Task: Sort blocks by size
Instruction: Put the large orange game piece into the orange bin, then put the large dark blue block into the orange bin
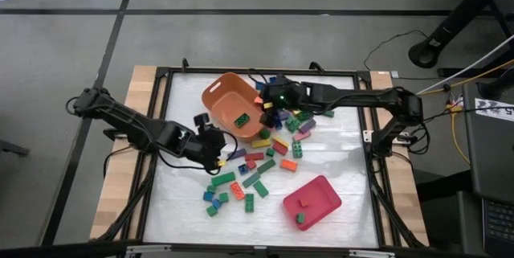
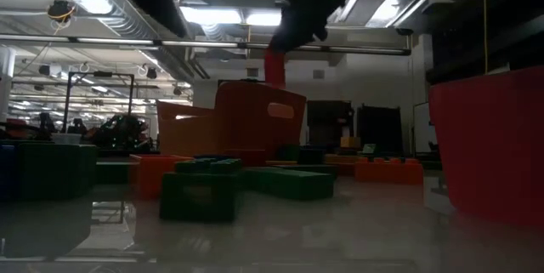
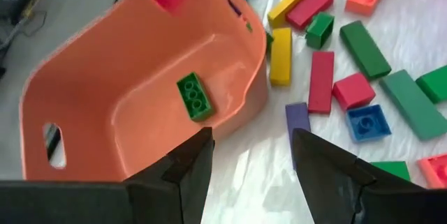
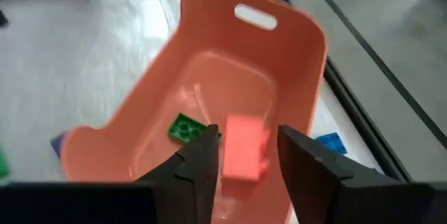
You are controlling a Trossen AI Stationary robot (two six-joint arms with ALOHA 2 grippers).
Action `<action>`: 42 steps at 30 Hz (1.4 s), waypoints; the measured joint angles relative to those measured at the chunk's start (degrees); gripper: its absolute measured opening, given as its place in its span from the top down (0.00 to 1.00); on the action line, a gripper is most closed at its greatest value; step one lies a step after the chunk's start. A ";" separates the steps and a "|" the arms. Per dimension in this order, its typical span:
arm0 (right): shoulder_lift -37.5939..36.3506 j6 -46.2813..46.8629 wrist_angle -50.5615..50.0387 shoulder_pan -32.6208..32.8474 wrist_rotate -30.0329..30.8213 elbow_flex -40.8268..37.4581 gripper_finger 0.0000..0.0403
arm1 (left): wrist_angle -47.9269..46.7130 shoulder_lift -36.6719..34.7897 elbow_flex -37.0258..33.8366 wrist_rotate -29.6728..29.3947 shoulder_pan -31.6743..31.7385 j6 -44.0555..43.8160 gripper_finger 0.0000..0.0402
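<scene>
- Orange plastic rounded tub [image 1: 233, 101] stands at the far middle of the white tabletop [image 1: 337, 157]; one green studded brick [image 1: 241, 118] lies flat inside it.
- The right claw [image 4: 246, 155] hangs over the tub opening, and a red plastic brick [image 4: 244, 148] sits between its fingers, which are opening to release it.
- The left claw [image 3: 250, 155] is near the tub's outer wall, spread, with nothing in it.
- Many coloured plastic blocks [image 1: 259, 165] lie scattered beside the tub; a pink-red rectangular tray [image 1: 312, 202] stands well apart, nearer the front.
</scene>
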 joint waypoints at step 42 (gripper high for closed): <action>-26.90 -1.05 -19.50 -0.48 -1.57 -11.13 0.52 | 49.35 5.80 -30.57 9.45 0.04 0.40 0.55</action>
